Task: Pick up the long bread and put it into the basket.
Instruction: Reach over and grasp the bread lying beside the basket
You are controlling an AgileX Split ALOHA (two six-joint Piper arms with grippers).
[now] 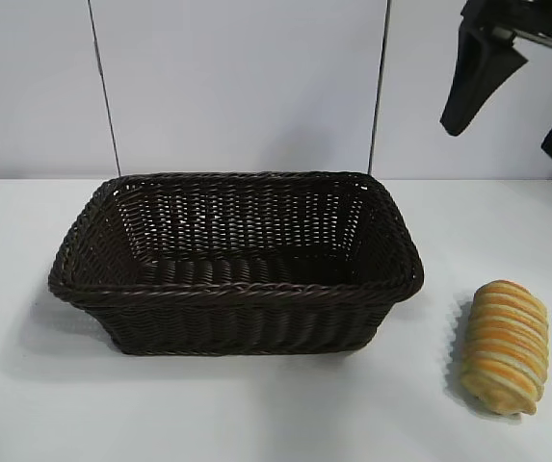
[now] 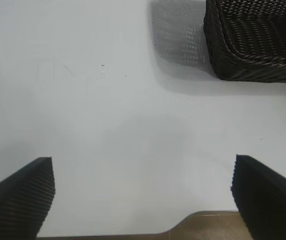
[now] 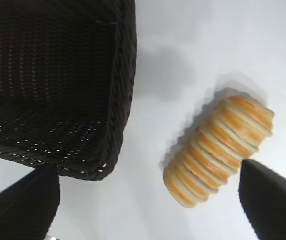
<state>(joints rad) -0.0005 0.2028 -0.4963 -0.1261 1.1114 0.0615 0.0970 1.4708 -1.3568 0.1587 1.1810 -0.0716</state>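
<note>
White bench (image 1: 256,414) and a pale wall set the scene. On the bench lies the long bread (image 1: 505,346), just beside the right end of the basket (image 1: 237,289), not touching it. High above the loaf hangs the right tool (image 1: 531,101), fingers spread wide and holding nothing. Off to the basket's other side, the left tool (image 2: 143,200) hovers over bare bench, likewise spread.

the right gripper (image 1: 526,120) has matte black, wedge-shaped fingers (image 2: 20,200) with finely ribbed inner faces.
</note>
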